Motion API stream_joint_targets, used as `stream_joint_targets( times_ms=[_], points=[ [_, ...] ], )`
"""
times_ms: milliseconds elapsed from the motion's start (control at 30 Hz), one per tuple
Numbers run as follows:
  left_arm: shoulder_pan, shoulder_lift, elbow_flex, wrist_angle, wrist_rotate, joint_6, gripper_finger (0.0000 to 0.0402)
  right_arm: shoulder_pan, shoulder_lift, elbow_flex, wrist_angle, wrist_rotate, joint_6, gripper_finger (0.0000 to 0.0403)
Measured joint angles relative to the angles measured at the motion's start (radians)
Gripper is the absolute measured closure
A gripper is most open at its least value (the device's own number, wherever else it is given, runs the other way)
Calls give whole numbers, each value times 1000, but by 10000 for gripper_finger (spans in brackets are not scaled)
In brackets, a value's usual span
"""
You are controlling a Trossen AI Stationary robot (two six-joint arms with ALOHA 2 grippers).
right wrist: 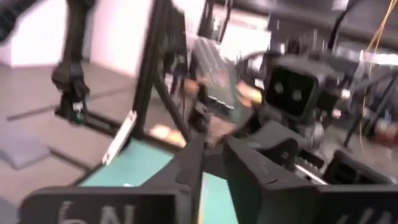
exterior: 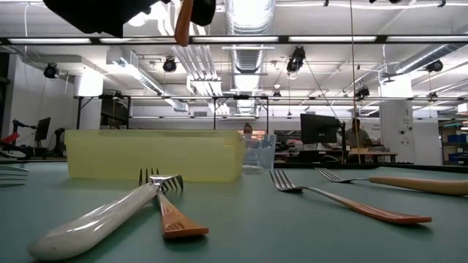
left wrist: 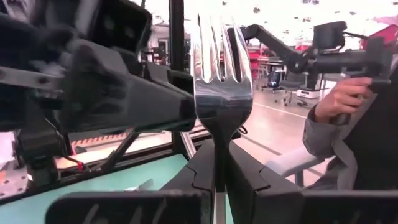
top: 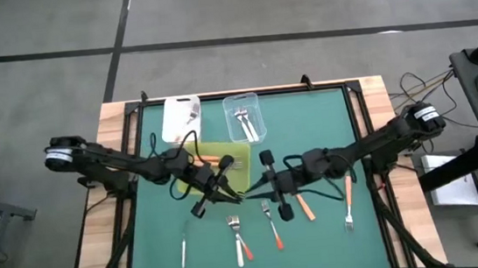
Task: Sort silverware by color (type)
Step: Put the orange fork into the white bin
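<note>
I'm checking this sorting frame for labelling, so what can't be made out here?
- Handle of the fork in the left claw: hidden by its fingers, left wrist view.
- Right claw: right wrist view too blurred to tell open or shut.
- Contents of the yellow-green tray: hidden behind its wall, low view.

A yellow-green tray (top: pixel 234 156) is lying on the green table (top: pixel 326 125), just behind the left jaws. Further beyond them, a white tub (top: pixel 179 119) and a clear tub (top: pixel 244 118) are sitting side by side.

Five forks (top: pixel 238 238) lie on the table (top: pixel 309 127) in front of the tray (top: pixel 234 152), tubs (top: pixel 243 116) behind it.
</note>
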Motion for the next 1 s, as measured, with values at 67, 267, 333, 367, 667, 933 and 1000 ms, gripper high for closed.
stream_joint_targets(
  times_ms=[67,267,333,367,667,933,1000],
  points=[
    [0,20,15,1,28,-1,398,-5,0,42,-105,-3,8,323],
    [0,44,36,0,112,-2,397,-4,0,142,-279,-27,-3,265],
    [0,46,39,3,117,-2,397,-5,0,166,-320,-45,-11,253],
    [0,46,39,-1,118,-2,397,-6,0,176,-332,-62,-17,248],
    [2,47,39,-5,66,-1,397,-6,53,261,-360,-140,-80,236],
    [4,47,35,-5,64,-7,397,-6,82,301,-356,-157,-135,261],
    [4,47,34,-7,64,-7,397,-7,82,302,-348,-157,-135,287]
  ],
)
